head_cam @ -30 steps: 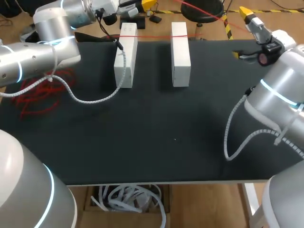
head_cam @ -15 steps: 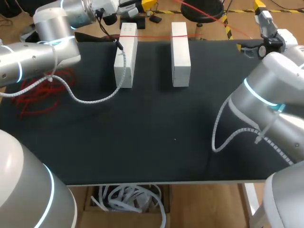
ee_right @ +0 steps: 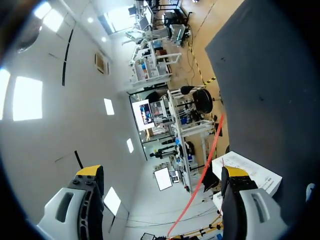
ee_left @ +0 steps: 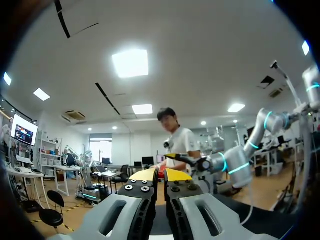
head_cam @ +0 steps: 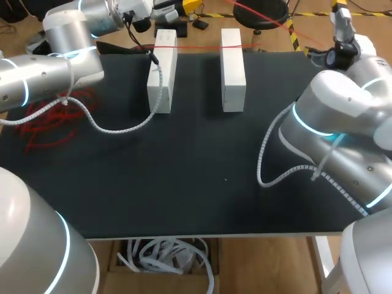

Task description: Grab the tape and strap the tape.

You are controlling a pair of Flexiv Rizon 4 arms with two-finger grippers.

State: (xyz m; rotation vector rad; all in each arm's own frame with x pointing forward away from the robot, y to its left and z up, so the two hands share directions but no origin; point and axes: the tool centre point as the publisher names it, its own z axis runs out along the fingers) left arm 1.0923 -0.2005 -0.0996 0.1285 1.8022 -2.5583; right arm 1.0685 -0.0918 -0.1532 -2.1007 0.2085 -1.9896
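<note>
Two white blocks (head_cam: pixel 163 70) (head_cam: pixel 233 68) stand side by side at the back of the black table (head_cam: pixel 202 177). A thin red tape (head_cam: pixel 199 46) runs across their tops. My left gripper (head_cam: pixel 187 7) hangs behind the left block. In the left wrist view this gripper (ee_left: pixel 160 175) is shut, with a sliver of red tape between its tips. My right gripper (head_cam: pixel 340 13) is at the back right corner. In the right wrist view the right gripper (ee_right: pixel 161 172) stands wide open, and the red tape (ee_right: pixel 202 182) crosses ahead of it, beside a white block (ee_right: pixel 247 172), with nothing held.
A loose tangle of red tape (head_cam: pixel 54 116) lies on the table's left side. My right arm's elbow (head_cam: pixel 343 116) bulks over the right part of the table, with its white spiral hose (head_cam: pixel 269 165) hanging low. The left arm's hose (head_cam: pixel 122 127) droops by the left block.
The right arm has swung inward, its elbow now further over the table, and its gripper has shifted a little toward the back. The left arm, the blocks and the tape have not moved.
</note>
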